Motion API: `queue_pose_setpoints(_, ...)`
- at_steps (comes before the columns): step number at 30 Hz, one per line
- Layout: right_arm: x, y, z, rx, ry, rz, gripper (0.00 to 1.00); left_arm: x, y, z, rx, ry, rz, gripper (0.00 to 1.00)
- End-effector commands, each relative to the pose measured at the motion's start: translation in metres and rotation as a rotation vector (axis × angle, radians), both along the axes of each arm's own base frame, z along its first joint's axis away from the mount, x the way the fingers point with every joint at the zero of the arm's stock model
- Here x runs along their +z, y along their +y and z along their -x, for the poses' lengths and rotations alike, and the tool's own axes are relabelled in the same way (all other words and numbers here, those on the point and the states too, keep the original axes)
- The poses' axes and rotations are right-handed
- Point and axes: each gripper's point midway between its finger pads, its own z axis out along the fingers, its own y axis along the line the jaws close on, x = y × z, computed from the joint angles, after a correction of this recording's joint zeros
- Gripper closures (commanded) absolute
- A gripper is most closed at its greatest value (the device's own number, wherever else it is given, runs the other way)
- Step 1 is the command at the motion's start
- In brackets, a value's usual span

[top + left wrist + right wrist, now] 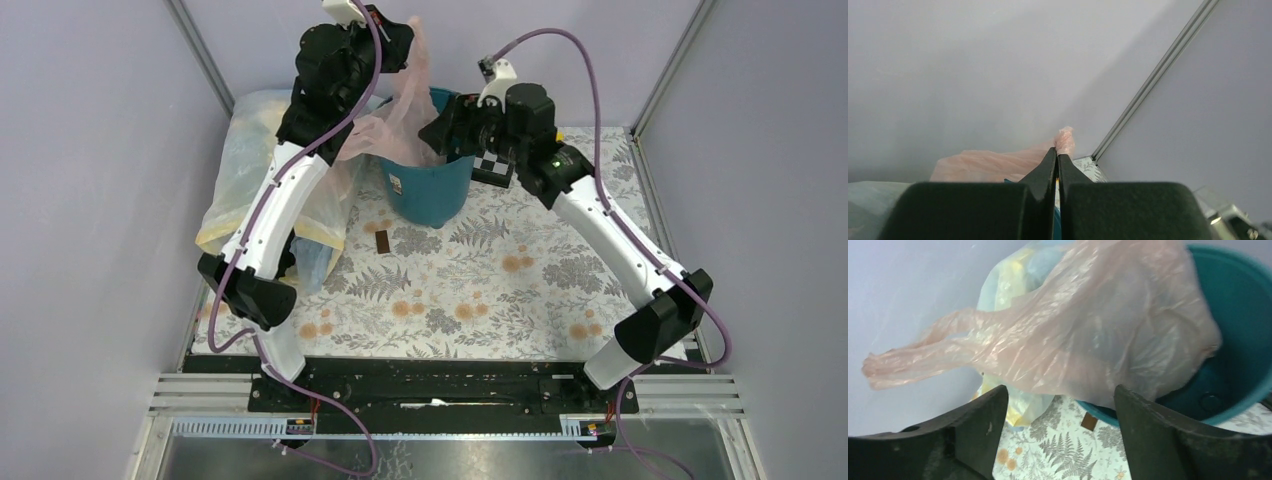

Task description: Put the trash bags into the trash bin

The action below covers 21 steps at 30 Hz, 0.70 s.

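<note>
So the left gripper (1057,151) pinches the pink trash bag (1088,325); right gripper (1060,392) gapes wide, bag sagging into the trash bin (1243,315) just ahead.

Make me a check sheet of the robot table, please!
Surface: fern-patterned tablecloth, lying flat.
Job's things: round teal plastic trash bin upright; thin pink plastic bag draped partly into it; pile of yellow, blue and clear plastic bags to its left.
Clutter: small brown flat rectangle; black-and-white checker tag.
Grippers: left gripper shut on the pink bag's tip; right gripper open, empty.
Cables: purple cables loop along both arms.
Surroundings: lilac walls, metal frame posts.
</note>
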Motion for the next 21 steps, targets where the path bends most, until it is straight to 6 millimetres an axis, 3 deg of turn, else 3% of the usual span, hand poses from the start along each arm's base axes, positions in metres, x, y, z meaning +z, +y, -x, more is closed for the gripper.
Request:
queue_pose_setpoints(1,0.024,0.033,0.024,0.074,-0.042,-0.1,0.12,0.047,0.026,0.026,0.067,-0.107,0.048,1.0)
queue_pose_setpoints(5,0.037,0.058,0.045,0.108,-0.064,-0.109,0.09,0.058,0.034,0.037,0.079,-0.134,0.065,1.0)
queue_pose_setpoints(8,0.031,0.063,0.042,-0.018,-0.002,-0.172,0.08,0.058,0.037,0.04,0.084,-0.136,0.073,1.0)
queue_pose_setpoints(13,0.022,0.071,0.039,-0.138,0.222,-0.458,0.05,0.055,0.039,0.045,0.083,-0.13,0.088,1.0)
queue_pose_setpoints(21,0.018,0.109,0.056,-0.142,0.246,-0.532,0.04,0.05,0.047,0.052,0.105,-0.127,0.082,1.0)
